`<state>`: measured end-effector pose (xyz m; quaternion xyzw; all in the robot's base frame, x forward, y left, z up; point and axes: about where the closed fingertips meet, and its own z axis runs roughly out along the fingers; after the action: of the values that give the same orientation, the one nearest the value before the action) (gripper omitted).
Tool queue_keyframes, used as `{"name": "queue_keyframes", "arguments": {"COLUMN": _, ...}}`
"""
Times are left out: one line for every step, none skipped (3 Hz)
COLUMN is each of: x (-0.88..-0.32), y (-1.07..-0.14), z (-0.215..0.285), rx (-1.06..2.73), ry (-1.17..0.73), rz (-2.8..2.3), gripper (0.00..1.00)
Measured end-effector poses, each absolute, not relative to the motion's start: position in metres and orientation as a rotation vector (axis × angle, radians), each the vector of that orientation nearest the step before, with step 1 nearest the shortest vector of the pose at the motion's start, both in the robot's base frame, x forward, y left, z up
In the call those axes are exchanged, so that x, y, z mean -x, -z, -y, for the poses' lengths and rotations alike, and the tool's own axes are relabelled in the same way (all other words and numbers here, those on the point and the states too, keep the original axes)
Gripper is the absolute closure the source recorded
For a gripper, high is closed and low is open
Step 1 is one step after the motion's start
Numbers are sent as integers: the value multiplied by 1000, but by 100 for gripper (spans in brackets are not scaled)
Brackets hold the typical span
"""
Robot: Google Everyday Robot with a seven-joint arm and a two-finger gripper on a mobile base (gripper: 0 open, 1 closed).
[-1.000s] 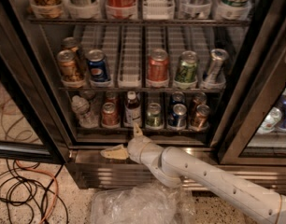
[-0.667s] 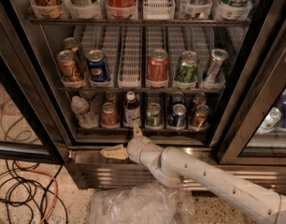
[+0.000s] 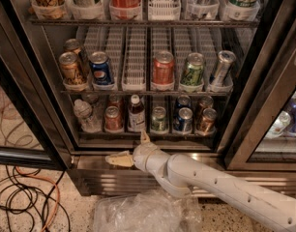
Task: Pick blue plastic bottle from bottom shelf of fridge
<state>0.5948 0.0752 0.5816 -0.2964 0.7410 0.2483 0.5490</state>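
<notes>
At the far left, dark cables (image 3: 17,204) and an orange cable (image 3: 50,202) lie tangled on the speckled floor, at about 8 o'clock from the fridge (image 3: 34,88), whose door stands open. On the bottom shelf (image 3: 153,136), going left to right, stand a clear crinkled water bottle (image 3: 85,116), a red can (image 3: 113,119), then the blue plastic bottle (image 3: 136,115), upright in its lane with its white cap on top, then a green can (image 3: 159,119), a blue can (image 3: 183,120) and a brown can (image 3: 206,121). The gripper (image 3: 126,146) sits in front of the fridge's lower sill, just below the shelf, at roughly 6 o'clock from the bottle and apart from it. Its two fingers are spread wide and hold nothing: one points toward 9 o'clock, the other toward 12 o'clock, and its tip may touch the shelf's front rail, though that is hard to make out. The white arm (image 3: 225,187) runs off toward 4 o'clock, passing above a crumpled clear plastic bag (image 3: 138,214) on the floor. At the far right, more cans (image 3: 287,122) show behind the neighbouring glass door.
</notes>
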Motion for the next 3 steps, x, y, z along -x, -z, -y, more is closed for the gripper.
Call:
{"name": "queue_keyframes", "arguments": {"x": -600, "y": -596, "z": -59, "rx": 699, "ry": -510, "rz": -1746, "gripper": 0}}
{"name": "queue_keyframes", "arguments": {"x": -622, "y": -606, "z": -55, "rx": 724, "ry": -455, "rz": -1675, "gripper": 0}}
{"name": "queue_keyframes", "arguments": {"x": -626, "y": -607, "z": -52, "rx": 723, "ry": -443, "rz": -1668, "gripper": 4}}
